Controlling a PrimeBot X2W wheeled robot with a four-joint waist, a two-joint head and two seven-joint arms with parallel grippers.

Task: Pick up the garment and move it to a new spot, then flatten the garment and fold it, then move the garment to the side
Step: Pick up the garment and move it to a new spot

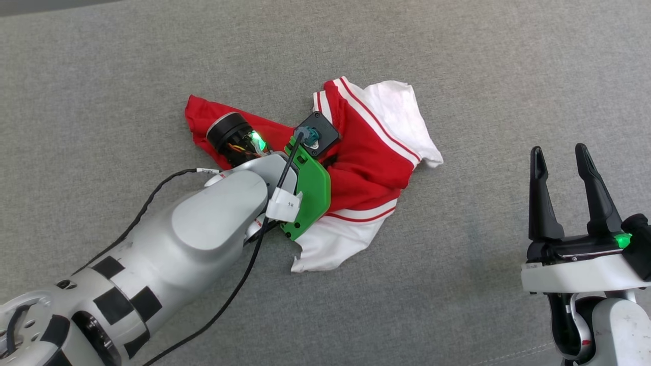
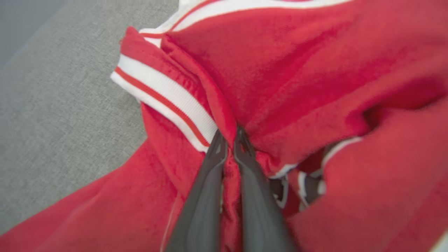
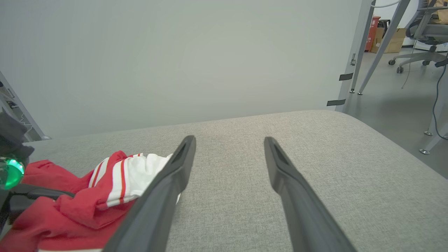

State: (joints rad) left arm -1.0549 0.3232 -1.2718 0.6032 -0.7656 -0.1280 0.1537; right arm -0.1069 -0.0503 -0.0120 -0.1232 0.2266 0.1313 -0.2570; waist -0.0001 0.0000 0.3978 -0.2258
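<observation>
The garment (image 1: 371, 168) lies in a crumpled heap near the middle of the grey fabric-covered worktop (image 1: 457, 51). One white sleeve (image 1: 402, 117) fans out at about 1 o'clock of the heap and another white panel (image 1: 335, 244) at 6 o'clock. The left end effector (image 2: 230, 134) is clenched on a raised ridge of red cloth, just beside a band of red-and-white striped trim (image 2: 168, 94). The fold is pinched up between the two dark fingers. The right end effector (image 1: 559, 150) stands released and empty at roughly 4 o'clock from the heap, well apart from it. The shirt looks like a light, soft knit. It should drape and trail rather than hold any shape, and it neither slips much nor breaks. A single pinch will probably gather layers, and it is hard to tell how many are caught here because the wrist view is blurred near the dark lettering (image 2: 308, 182). For flattening, firmer holds would likely be the trimmed hem or the shoulder seams, one in each end effector, so the body hangs open rather than bunched.
</observation>
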